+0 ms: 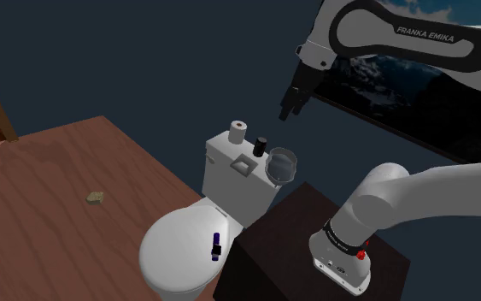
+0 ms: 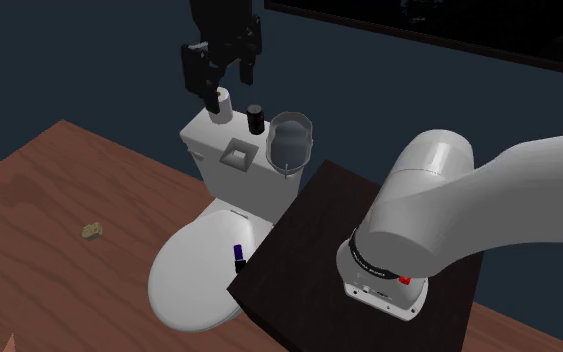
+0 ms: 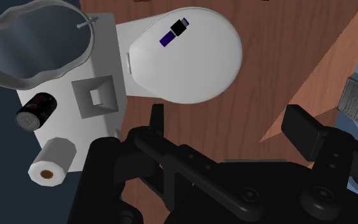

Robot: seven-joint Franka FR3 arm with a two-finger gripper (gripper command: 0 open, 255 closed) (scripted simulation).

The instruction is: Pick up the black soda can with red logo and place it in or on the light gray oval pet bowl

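- The gripper [image 3: 228,127] is released: its two black fingers stand wide apart with nothing between them but wood floor [image 3: 285,57] far below.
- It hangs high in the air, fingers pointing down, well above the toilet tank [image 1: 230,184]. In the second exterior view the gripper [image 2: 224,85] sits over the toilet roll [image 2: 219,100] end of the tank.
- The black soda can [image 3: 36,110] is not under the open jaws. In the wrist view it lies off to the outside of one finger, past the square flush button [image 3: 96,97].
- The can [image 1: 261,146] stands upright on the tank's top, long axis vertical, red marking on its side. It is apart from the roll [image 1: 237,132] on one side and just beside the pet bowl [image 1: 283,174] on the other.
- The light grey oval pet bowl [image 3: 82,54] sits at the tank's end nearest the robot's dark stand [image 2: 319,230]. It seems to overhang the edge. Whether it lies level I cannot tell.
- In my judgement the coming move turns on this offset. The gripper must shift sideways along the tank, from the roll's side towards the bowl, until the can is centred between the fingers. Then it can go straight down to close on the can's sides.
- The risk I see is crowding: the bowl's rim is close to the can, so a finger could nudge it on the way down.
- Farther out, a small purple-and-black object [image 1: 216,245] lies on the closed white toilet lid [image 1: 174,256].
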